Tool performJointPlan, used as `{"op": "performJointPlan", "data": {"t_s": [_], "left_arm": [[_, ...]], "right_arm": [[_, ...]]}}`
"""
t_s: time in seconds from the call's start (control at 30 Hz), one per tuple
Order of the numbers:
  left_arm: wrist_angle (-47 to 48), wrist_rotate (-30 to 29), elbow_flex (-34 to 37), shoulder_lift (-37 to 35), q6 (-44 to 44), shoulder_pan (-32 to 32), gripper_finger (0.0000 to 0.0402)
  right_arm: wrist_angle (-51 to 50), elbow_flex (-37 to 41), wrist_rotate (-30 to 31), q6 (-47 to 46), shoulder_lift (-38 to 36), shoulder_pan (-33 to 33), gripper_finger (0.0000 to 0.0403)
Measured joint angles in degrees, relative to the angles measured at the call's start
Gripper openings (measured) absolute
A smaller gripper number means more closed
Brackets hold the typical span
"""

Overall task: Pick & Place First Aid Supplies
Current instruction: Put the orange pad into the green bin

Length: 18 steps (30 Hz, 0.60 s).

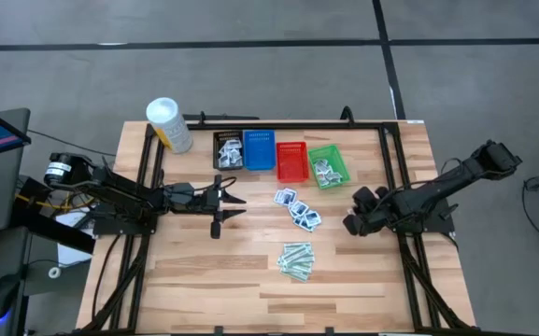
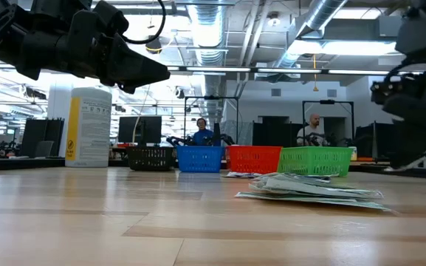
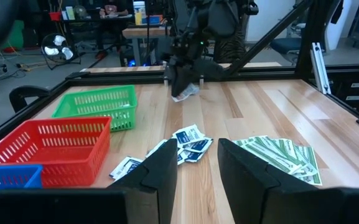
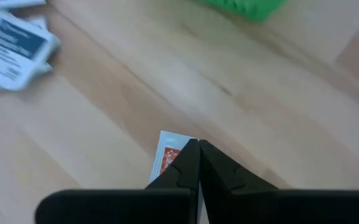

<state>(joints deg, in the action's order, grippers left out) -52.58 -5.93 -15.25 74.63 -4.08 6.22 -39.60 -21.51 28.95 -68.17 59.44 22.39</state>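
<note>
Four baskets point(image 1: 276, 156) stand side by side in a row near the far edge of the table point(image 1: 204, 271), with a tub point(image 1: 169, 124) to their left. Before the row lie a cluster of packets point(image 1: 297, 210) and, nearer the front edge, a heap of strips point(image 1: 296, 259). The left gripper point(image 1: 234, 200) sits left of the packets, in front of the baskets, while the right gripper point(image 1: 351, 224) sits right of them, before the rightmost basket, with a packet point(image 4: 168, 155) between its fingers.
</note>
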Motion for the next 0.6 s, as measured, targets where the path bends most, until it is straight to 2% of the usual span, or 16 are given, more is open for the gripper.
{"op": "performJointPlan", "data": {"t_s": [0.23, 0.6], "left_arm": [[-0.04, 0.00, 0.00, 0.02, 0.00, 0.02, 0.0116], [-0.22, 0.00, 0.00, 0.01, 0.00, 0.02, 0.0116]], "right_arm": [[-0.21, -2.73, 4.01, 3.36, -0.04, -0.07, 0.0001], [-0.25, -6.49, 4.63, 12.71, -0.09, -5.61, 0.0000]]}}
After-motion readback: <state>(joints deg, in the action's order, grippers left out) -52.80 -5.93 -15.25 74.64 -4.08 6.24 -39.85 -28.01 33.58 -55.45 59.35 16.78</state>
